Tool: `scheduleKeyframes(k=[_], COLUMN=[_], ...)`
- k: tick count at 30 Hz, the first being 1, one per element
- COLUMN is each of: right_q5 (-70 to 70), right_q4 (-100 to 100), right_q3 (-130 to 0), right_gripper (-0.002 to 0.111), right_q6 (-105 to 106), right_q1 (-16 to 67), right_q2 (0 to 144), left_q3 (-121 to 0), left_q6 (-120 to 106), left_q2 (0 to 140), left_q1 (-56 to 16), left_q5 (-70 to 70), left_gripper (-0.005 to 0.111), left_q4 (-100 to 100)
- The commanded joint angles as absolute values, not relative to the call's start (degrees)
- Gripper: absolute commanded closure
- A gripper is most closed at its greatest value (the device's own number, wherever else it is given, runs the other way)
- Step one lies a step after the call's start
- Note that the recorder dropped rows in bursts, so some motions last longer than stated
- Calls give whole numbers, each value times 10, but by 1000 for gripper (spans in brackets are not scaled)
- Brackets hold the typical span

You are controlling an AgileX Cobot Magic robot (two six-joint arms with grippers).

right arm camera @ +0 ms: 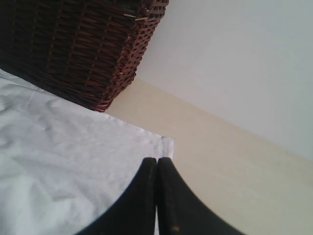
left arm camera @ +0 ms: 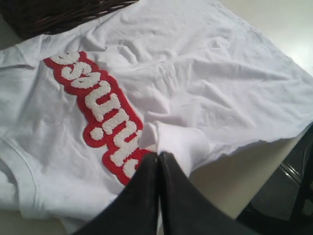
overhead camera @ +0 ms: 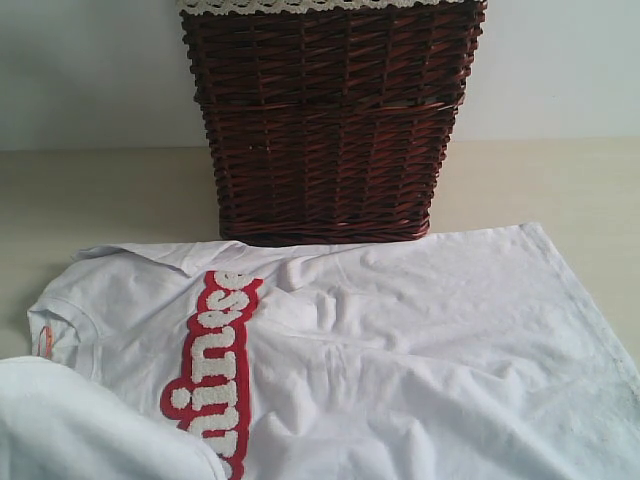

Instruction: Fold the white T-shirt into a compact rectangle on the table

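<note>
The white T-shirt [overhead camera: 400,340] lies spread and creased on the table [overhead camera: 100,190], collar with orange tag [overhead camera: 45,340] at the left and hem at the right. Red-outlined lettering [overhead camera: 215,350] runs across the chest. My left gripper [left arm camera: 158,154] is shut on a bunched piece of the shirt's edge [left arm camera: 178,142], held just over the end of the lettering [left arm camera: 100,105]. That raised fabric [overhead camera: 80,420] fills the exterior view's lower left corner. My right gripper [right arm camera: 157,159] is shut, seen against the shirt's hem corner [right arm camera: 166,142]; I see no cloth between its fingers. Neither gripper shows in the exterior view.
A dark wicker basket [overhead camera: 330,120] with a lace-trimmed liner [overhead camera: 300,5] stands right behind the shirt, touching its far edge. Bare table [right arm camera: 230,166] lies beyond the hem corner. Black equipment stands at the table's near side, beside the left gripper.
</note>
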State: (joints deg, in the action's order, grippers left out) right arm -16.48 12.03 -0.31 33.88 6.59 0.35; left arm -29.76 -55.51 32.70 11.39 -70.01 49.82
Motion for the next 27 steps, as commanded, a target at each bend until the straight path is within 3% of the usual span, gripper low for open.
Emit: scheduleKeyframes(k=[1, 9, 17, 19, 23, 27], right_q5=[-161, -161, -161, -161, -161, -161], right_q4=[122, 122, 122, 122, 122, 122], right_q3=[0, 0, 0, 0, 0, 0], right_gripper=[108, 108, 108, 108, 108, 108], right_q6=[338, 338, 338, 338, 338, 338], right_q1=[67, 67, 67, 67, 67, 67], right_q2=[0, 0, 0, 0, 0, 0], left_q3=[-294, -286, -286, -286, -287, -304], left_q6=[-491, -480, -418, -410, -453, -481], left_q2=[324, 324, 324, 324, 324, 342], left_q1=[112, 112, 112, 112, 112, 112], left_q5=[-700, -700, -700, -700, -700, -663], left_gripper=[107, 103, 64, 59, 63, 81], left_q4=[508, 504, 504, 504, 508, 513])
